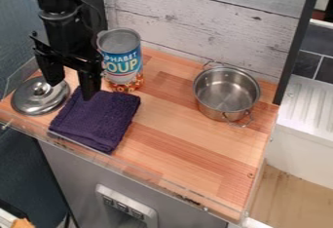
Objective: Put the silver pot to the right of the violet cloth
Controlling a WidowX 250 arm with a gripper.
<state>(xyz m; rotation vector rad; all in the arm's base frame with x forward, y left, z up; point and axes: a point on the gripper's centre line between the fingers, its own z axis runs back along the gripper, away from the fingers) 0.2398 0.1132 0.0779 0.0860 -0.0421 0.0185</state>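
The silver pot (pixel 226 94) stood upright on the wooden counter (pixel 189 149) toward the far right, its open top facing up. One thin loop handle pointed to the far left, the other to the near right. The violet cloth (pixel 98 120) lay folded on the left half, so the pot was to its right already — well apart from it, and a little farther back.

The black gripper (pixel 71 89) hung over the far left part of the cloth, its two fingers spread, with nothing pinched between them.

Just left of the cloth lay a round metal lid (pixel 40 95), knob up. A blue-labelled can (pixel 121 59) stood upright near the cloth's far edge, close to the arm. A whitewashed plank wall (pixel 214 17) rose behind the pot, and a clear rim (pixel 130 163) ran along the counter's near side.
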